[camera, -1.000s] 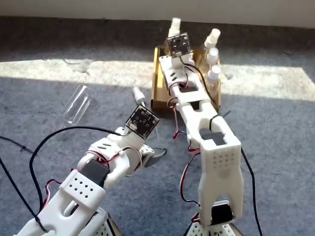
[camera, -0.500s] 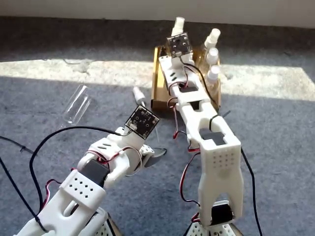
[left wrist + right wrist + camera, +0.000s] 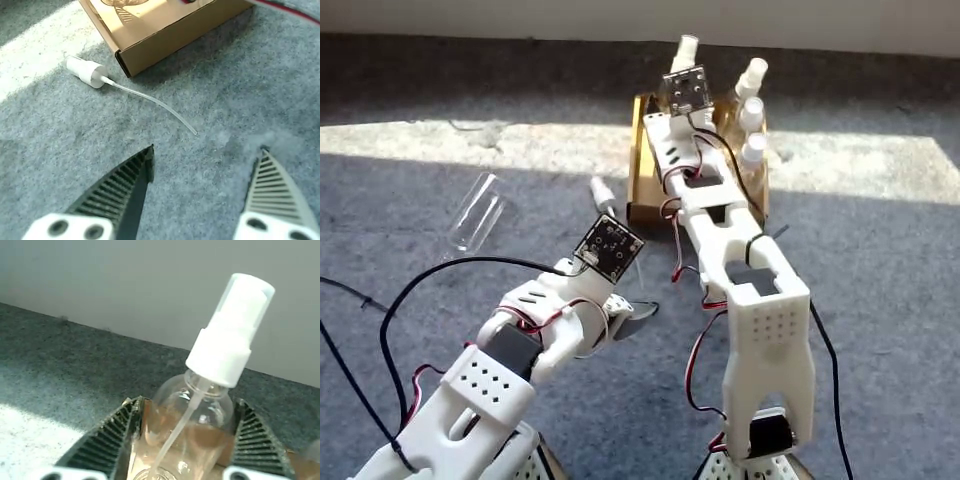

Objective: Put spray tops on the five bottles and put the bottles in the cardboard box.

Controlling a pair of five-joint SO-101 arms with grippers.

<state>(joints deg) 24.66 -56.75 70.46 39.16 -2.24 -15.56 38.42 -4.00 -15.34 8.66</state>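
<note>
My right gripper [image 3: 185, 407] is part open around a clear bottle [image 3: 192, 432] with a white spray top [image 3: 227, 330], upright over the far end of the cardboard box [image 3: 640, 185]. Three more capped bottles [image 3: 752, 112] stand along the box's right side. An empty clear bottle [image 3: 475, 210] without a top lies on the carpet to the left. A loose spray top [image 3: 84, 70] with its long tube lies on the carpet beside the box corner [image 3: 165, 35]. Just short of that tube's end, my left gripper [image 3: 205, 155] hangs open above the carpet.
Grey carpet [image 3: 880, 290] covers the floor, crossed by a bright sunlit band level with the box. Black cables [image 3: 440, 270] trail across the carpet by the left arm. A pale wall runs along the back.
The right arm has shifted slightly to the right, and its gripper has opened wider around the bottle. The left arm has not moved.
</note>
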